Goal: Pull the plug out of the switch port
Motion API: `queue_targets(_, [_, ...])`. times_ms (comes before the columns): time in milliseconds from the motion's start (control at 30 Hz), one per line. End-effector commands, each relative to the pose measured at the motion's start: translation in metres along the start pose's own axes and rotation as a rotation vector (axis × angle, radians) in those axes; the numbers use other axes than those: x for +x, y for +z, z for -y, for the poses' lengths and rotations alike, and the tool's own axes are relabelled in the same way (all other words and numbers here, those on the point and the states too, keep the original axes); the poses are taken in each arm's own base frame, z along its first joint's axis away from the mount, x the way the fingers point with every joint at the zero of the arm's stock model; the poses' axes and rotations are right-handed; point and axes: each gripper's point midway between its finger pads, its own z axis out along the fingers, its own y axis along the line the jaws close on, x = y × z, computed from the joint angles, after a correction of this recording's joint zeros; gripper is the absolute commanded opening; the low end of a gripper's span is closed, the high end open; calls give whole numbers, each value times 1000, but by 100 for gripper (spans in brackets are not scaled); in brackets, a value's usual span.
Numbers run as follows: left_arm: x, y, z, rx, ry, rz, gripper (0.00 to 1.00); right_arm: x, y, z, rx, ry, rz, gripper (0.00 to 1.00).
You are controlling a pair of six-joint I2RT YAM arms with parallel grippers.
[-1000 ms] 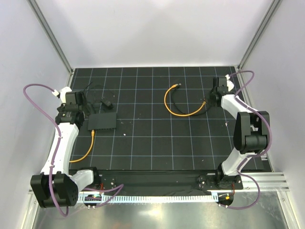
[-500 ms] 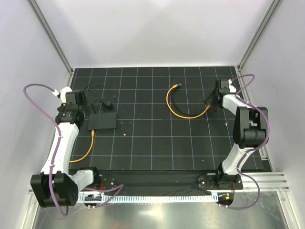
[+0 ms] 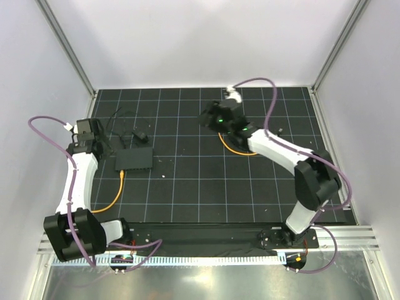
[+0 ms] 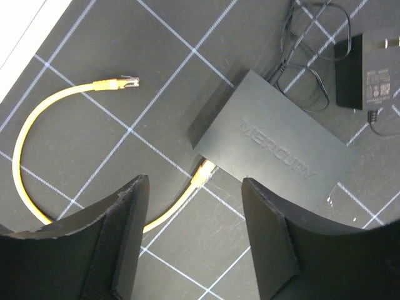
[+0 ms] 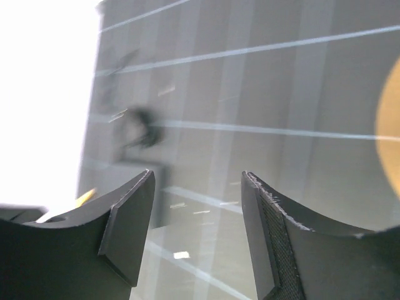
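At the far left the left tool (image 4: 194,182) hangs above the worktop (image 3: 187,194) with its fingers spread and nothing between them. Its wrist view looks straight down on a yellow cable (image 4: 25,156), which loops from a free end to the plug (image 4: 201,175). The plug is seated in a port on the near edge of the switch (image 4: 281,150), which lies flat at the left of the worktop. A power adapter (image 4: 367,72) on a thin wire lies just beyond it. Farther right, a second yellow cable (image 3: 232,147) lies loose, well apart from the switch. The right tool (image 5: 197,178) is over it, also spread and empty, in a blurred view. The step appears to be the approach, with the plug not yet gripped. The next move likely calls for lowering the left tool, pinching the plug body and drawing it straight out. The light switch may slide along.
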Motion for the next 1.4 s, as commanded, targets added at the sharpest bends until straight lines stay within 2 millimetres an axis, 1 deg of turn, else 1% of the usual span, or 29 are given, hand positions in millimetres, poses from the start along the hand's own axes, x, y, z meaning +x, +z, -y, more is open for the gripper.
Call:
queue_targets(0, [-9, -8, 10, 68, 32, 5, 64, 34, 14, -87, -222, 81, -14, 63])
queue_targets(33, [-9, -8, 9, 69, 37, 5, 63, 45, 15, -109, -273, 126, -17, 63])
queue_targets(67, [-9, -10, 10, 78, 42, 6, 59, 70, 11, -134, -318, 128, -51, 62])
queue_targets(100, [-10, -11, 11, 85, 54, 8, 59, 97, 20, -139, -322, 135, -88, 61])
queue_targets(133, [-10, -13, 12, 95, 59, 9, 59, 108, 22, -155, -362, 152, -89, 60])
queue_targets(167, [-10, -15, 15, 116, 66, 7, 59, 120, 21, -171, -393, 195, -113, 59])
queue_targets(200, [-10, -15, 16, 124, 91, 7, 59, 146, 15, -190, -432, 200, -159, 58])
queue_targets(233, [-9, -14, 16, 125, 101, 4, 59, 172, 26, -189, -427, 206, -191, 57])
queue_targets(267, [-9, -14, 15, 119, 113, -4, 58, 180, 25, -204, -446, 231, -195, 57])
queue_targets(300, [-8, -10, 12, 97, 124, -18, 58, 199, 21, -213, -458, 227, -217, 56])
queue_targets(333, [-11, -10, 12, 92, 136, -22, 57, 220, 29, -211, -443, 225, -243, 56])
queue_targets(367, [-7, -8, 11, 86, 144, -44, 54, 225, 30, -221, -457, 235, -248, 54])
queue_targets(400, [-5, -3, 12, 82, 147, -64, 54, 237, 27, -228, -465, 245, -269, 53])
queue_targets(433, [-3, -1, 12, 84, 154, -75, 53, 245, 29, -229, -452, 242, -284, 52])
queue_targets(467, [-2, 1, 13, 87, 160, -80, 52, 252, 35, -231, -444, 245, -293, 51])
queue_targets(500, [-2, 3, 14, 85, 165, -86, 51, 258, 36, -234, -442, 247, -303, 51])
queue_targets(567, [3, 7, 11, 67, 192, -123, 44, 274, 42, -238, -436, 243, -323, 50])
queue_targets(633, [5, 9, 13, 70, 208, -143, 43, 287, 46, -239, -430, 266, -356, 50])
queue_targets(667, [7, 8, 12, 67, 212, -148, 43, 294, 52, -238, -424, 270, -361, 50])
queue_targets(733, [7, 8, 8, 43, 224, -142, 43, 304, 55, -238, -413, 267, -380, 51])
queue_targets(767, [4, 8, 8, 39, 225, -129, 43, 305, 57, -242, -420, 268, -384, 50])
queue_targets(800, [5, 8, 7, 33, 226, -126, 43, 311, 61, -238, -408, 270, -391, 50])
queue_targets(900, [8, 11, 11, 40, 235, -120, 41, 318, 65, -235, -403, 272, -395, 50])
queue_targets(967, [14, 18, 15, 56, 240, -137, 39, 318, 66, -237, -404, 267, -394, 51])
queue_targets(1000, [16, 20, 16, 59, 240, -148, 39, 323, 69, -233, -392, 263, -400, 50])
queue_targets(1100, [20, 26, 20, 67, 246, -177, 37, 325, 70, -233, -392, 275, -409, 50])
queue_targets(1300, [18, 31, 14, 29, 262, -174, 36, 338, 74, -230, -373, 300, -426, 49])
queue_targets(1367, [18, 34, 15, 23, 253, -181, 32, 344, 76, -229, -373, 309, -439, 47])
